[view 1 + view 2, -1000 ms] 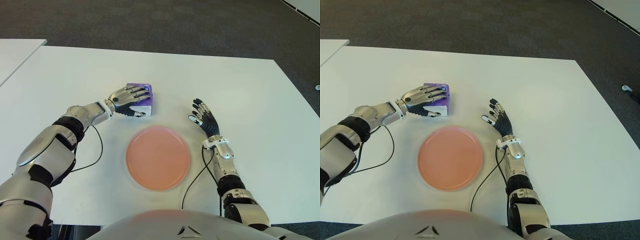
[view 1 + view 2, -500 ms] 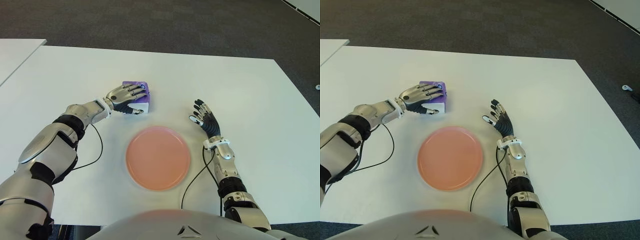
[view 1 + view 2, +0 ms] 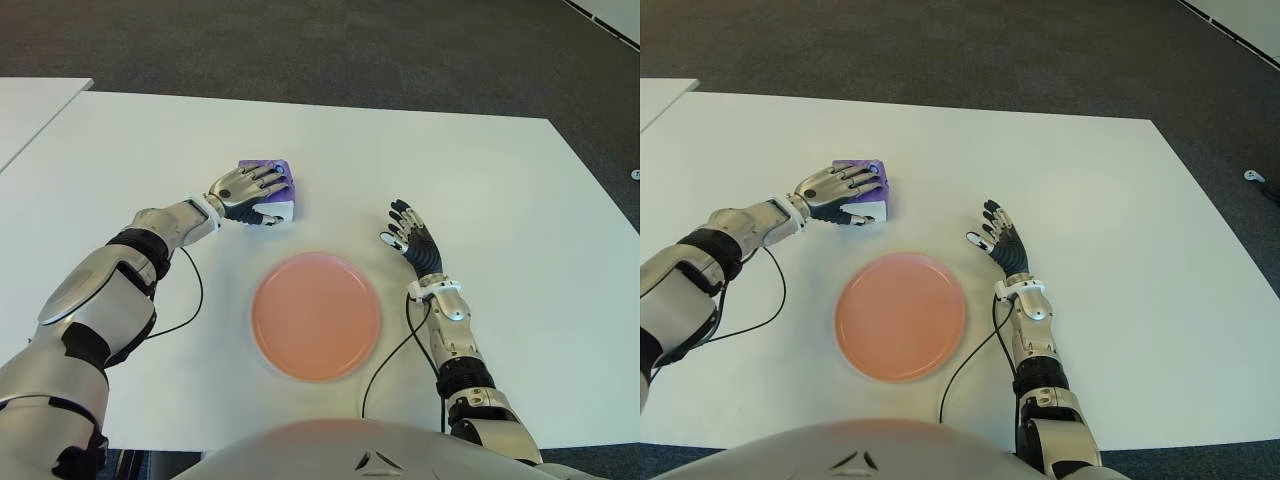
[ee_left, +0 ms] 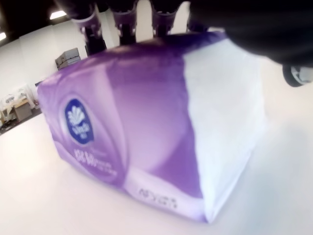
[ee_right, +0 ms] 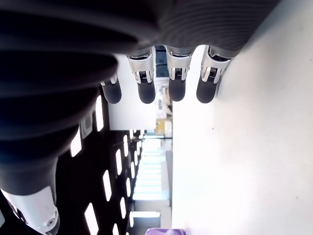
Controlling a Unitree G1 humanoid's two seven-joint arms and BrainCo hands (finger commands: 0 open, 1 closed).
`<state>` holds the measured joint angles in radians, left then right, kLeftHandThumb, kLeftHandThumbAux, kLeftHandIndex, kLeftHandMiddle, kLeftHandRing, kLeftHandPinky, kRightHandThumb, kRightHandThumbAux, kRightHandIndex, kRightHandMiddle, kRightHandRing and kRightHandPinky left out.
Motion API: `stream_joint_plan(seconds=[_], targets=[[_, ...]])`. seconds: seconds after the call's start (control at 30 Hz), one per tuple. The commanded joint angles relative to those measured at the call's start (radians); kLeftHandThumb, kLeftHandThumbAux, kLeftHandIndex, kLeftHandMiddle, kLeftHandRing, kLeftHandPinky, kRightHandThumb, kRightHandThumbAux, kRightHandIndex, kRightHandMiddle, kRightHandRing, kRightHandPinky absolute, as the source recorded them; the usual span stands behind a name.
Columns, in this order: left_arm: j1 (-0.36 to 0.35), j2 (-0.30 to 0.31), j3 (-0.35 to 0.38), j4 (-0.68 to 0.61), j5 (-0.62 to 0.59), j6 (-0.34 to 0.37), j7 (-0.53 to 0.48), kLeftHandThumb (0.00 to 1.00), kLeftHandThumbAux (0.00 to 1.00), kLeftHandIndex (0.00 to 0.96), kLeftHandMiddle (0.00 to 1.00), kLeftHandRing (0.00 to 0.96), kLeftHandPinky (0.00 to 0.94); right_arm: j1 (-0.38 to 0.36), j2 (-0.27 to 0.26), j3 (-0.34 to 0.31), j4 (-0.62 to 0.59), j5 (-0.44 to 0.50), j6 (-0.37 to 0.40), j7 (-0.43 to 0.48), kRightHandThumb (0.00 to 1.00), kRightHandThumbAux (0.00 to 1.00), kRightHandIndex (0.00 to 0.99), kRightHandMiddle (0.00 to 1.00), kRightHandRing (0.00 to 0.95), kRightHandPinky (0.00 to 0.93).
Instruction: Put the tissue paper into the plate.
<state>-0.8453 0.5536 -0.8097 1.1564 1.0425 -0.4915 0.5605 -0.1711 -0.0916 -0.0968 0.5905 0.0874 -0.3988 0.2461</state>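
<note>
While touched by left hand (image 3: 243, 190): tissue paper (image 3: 274, 202)

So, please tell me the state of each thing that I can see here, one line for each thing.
tissue pack: on the table beyond the plate, not in it, touched by the left hand.
left hand: fingers spread over the pack's top, thumb on its near side.
plate: empty, flat on the table.
right hand: open, fingers spread, holding nothing, to the right of the plate.

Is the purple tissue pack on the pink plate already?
No, the purple tissue pack sits on the white table beyond the pink plate, under the left hand.
</note>
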Motion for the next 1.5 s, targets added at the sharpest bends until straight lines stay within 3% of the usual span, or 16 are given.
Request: stream_joint_plan(seconds=[0.03,0.17,0.83,1.03,1.23,1.5], targets=[[0.014,0.006,-0.010,0.006,0.023,0.025,0.062,0.164,0.079,0.000,0.000,0.000,0.000,0.108,0.007,0.002,0.057,0.008,0.100,0.000,0.000,0.668,0.000,0.000,0.000,0.000],[0.017,0.019,-0.001,-0.011,0.024,0.030,0.139,0.169,0.088,0.000,0.000,0.000,0.000,0.104,-0.001,0.004,0.087,0.005,0.064,0.020,0.000,0.666,0.000,0.000,0.000,0.000],[0.053,0.091,0.038,-0.125,0.025,0.056,0.371,0.144,0.136,0.000,0.000,0.000,0.000,0.147,0.003,0.015,0.012,0.003,0.121,0.012,0.000,0.662,0.000,0.000,0.000,0.000],[0.074,0.104,0.066,-0.149,0.014,0.041,0.433,0.151,0.148,0.000,0.000,0.000,0.000,0.110,-0.008,0.011,0.117,-0.002,0.048,0.040,0.000,0.664,0.000,0.000,0.000,0.000],[0.093,0.120,0.091,-0.170,0.006,0.026,0.462,0.185,0.141,0.000,0.000,0.000,0.000,0.114,-0.018,0.020,0.129,-0.007,0.002,0.068,0.000,0.646,0.000,0.000,0.000,0.000],[0.105,0.109,0.105,-0.128,0.000,0.026,0.466,0.207,0.122,0.000,0.000,0.000,0.000,0.128,-0.008,0.020,0.081,0.000,0.081,0.045,0.000,0.638,0.000,0.000,0.000,0.000]])
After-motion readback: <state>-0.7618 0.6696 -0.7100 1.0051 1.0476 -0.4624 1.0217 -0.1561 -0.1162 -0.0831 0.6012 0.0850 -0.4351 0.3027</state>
